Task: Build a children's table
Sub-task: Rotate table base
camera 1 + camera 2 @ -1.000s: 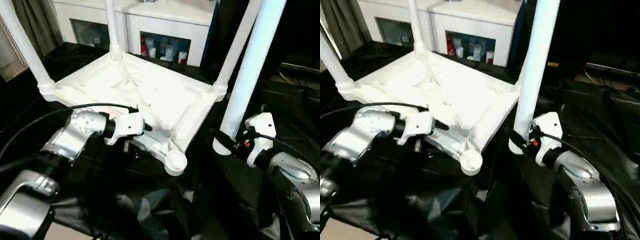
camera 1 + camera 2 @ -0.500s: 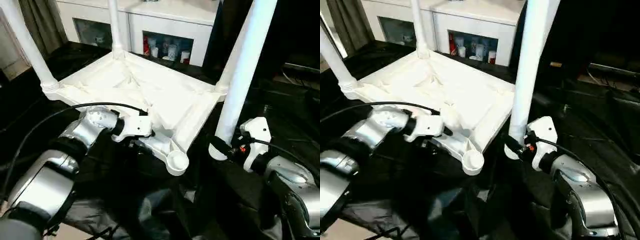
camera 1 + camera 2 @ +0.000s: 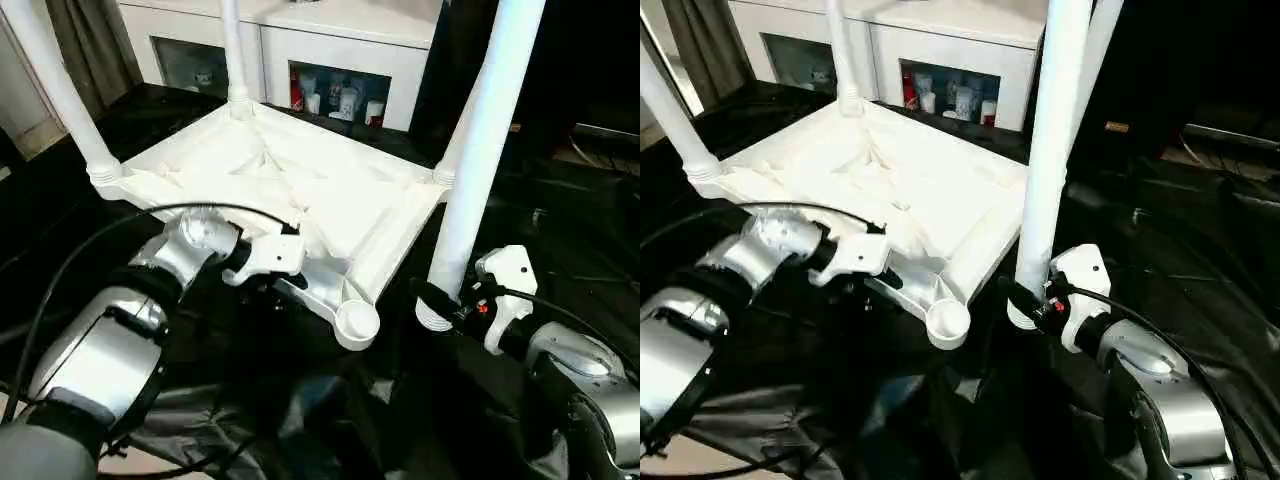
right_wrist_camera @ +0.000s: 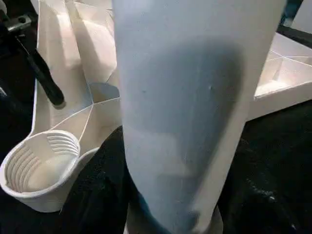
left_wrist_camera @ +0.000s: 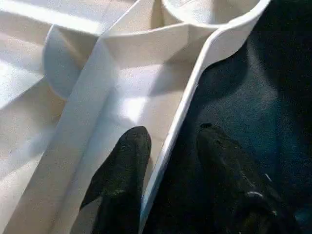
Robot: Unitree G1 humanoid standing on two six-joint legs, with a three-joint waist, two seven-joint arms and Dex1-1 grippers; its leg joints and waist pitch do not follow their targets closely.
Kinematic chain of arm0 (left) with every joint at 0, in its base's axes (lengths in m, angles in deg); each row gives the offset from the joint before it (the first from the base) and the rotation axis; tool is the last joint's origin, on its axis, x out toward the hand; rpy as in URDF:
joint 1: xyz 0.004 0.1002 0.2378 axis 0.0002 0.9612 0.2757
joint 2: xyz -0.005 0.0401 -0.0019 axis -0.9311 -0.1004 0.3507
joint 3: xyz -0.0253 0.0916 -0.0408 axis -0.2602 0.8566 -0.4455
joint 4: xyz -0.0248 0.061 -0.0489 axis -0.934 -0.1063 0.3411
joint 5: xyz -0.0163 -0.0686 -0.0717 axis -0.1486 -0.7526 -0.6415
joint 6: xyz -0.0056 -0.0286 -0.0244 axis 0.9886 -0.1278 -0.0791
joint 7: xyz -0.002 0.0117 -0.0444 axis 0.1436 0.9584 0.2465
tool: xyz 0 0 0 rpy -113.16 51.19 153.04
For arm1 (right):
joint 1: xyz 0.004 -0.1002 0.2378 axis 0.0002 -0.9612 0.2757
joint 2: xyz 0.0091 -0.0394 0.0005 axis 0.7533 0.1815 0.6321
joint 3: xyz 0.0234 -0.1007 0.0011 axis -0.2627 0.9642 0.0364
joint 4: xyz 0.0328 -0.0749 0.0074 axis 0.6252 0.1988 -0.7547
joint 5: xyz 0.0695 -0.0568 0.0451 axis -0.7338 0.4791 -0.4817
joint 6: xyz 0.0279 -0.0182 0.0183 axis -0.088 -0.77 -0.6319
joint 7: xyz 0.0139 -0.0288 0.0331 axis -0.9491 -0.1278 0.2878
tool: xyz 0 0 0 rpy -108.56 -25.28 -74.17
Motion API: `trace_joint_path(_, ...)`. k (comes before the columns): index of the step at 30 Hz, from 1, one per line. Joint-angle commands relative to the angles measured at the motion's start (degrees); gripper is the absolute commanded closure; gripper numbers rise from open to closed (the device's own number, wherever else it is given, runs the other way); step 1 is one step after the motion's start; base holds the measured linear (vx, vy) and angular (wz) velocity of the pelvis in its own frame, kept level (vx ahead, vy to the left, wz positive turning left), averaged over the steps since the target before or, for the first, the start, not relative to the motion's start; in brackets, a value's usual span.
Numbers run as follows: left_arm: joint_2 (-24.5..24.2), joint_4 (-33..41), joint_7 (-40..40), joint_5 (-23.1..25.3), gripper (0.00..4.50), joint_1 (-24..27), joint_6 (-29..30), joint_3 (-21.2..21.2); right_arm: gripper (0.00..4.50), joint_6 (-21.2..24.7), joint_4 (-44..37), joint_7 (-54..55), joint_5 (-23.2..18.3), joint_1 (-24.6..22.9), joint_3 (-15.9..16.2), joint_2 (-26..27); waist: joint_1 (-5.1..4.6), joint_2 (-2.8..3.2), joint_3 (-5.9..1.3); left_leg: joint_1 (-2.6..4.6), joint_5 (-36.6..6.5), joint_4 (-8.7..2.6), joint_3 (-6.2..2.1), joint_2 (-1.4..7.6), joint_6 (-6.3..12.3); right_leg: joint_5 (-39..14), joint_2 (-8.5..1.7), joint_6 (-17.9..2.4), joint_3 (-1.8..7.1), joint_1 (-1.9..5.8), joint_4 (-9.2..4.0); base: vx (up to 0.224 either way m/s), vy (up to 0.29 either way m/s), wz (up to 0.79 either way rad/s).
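Black cloth (image 3: pixel 300 420) is covering the floor beneath the work, and a white glass-door cabinet (image 3: pixel 340 60) is standing behind. On that cloth the white tabletop (image 3: pixel 290 190) is lying ribbed side up, with three legs (image 3: pixel 60 90) already standing in its corner sockets and the nearest socket (image 3: pixel 357 320) sitting empty. The left gripper (image 5: pixel 165 161) is straddling the tabletop's near rim (image 5: pixel 185 102) beside that socket, jaws apart, one finger inside the rim and one outside. The right gripper (image 3: pixel 445 300) is holding the fourth leg (image 3: pixel 480 150) upright, jaws clamped on its flared lower end, just beside the open socket. To seat it well, the left jaws should be pinching the rim firmly so the tabletop is not sliding, while the leg is being lifted clear, centred over the socket, kept vertical and screwed in; any tilt risks jamming.
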Motion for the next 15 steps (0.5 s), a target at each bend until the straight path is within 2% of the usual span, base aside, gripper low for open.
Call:
trace_joint_path(1,0.28,-1.67,2.59,1.90,2.96,-1.24,-0.08,0.87,2.59,-0.83,-1.63,0.21,0.41,0.24,0.44,0.08,0.42,0.01,-3.89,-0.20,-1.86,-3.93,-1.22,3.96,1.55,1.06,-7.09,-13.89,3.29,4.39,-3.70,0.000,0.000,0.00)
trace_joint_path(9,0.93,-2.08,5.41,3.25,3.45,-2.02,0.60,1.78,2.59,-1.10,-1.64,-0.19,1.11,0.11,1.15,-0.36,0.44,0.19,-3.92,-0.13,-1.75,-4.00,-1.29,4.17,1.91,1.58,-7.15,-14.27,3.23,4.41,-3.60,0.000,0.000,0.00)
trace_joint_path(12,0.70,-2.29,3.65,5.42,3.78,-2.29,0.59,2.98,2.59,-1.32,-1.41,-0.21,1.29,0.14,1.26,-0.44,0.46,0.10,-3.90,-0.13,-2.04,-3.96,-1.26,4.12,1.87,1.00,-7.19,-14.20,3.28,4.46,-3.68,0.000,0.000,0.00)
trace_joint_path(13,0.53,-2.68,1.47,7.09,3.78,-2.51,0.94,3.61,2.59,-1.46,-1.20,-0.14,1.39,0.24,1.48,-0.36,0.49,-0.18,-3.92,-0.14,-2.08,-3.98,-1.28,4.14,1.91,0.41,-7.21,-14.05,3.23,4.51,-3.65,0.000,0.000,0.00)
trace_joint_path(15,0.48,-2.78,0.27,7.61,3.98,-2.39,1.41,3.60,2.59,-1.51,-1.05,-0.05,1.47,0.42,1.73,-0.22,0.45,-0.37,-3.76,-0.12,-2.50,-4.07,-1.23,4.11,2.04,-1.92,-7.24,-13.45,3.27,4.46,-4.02,0.000,0.000,0.00)
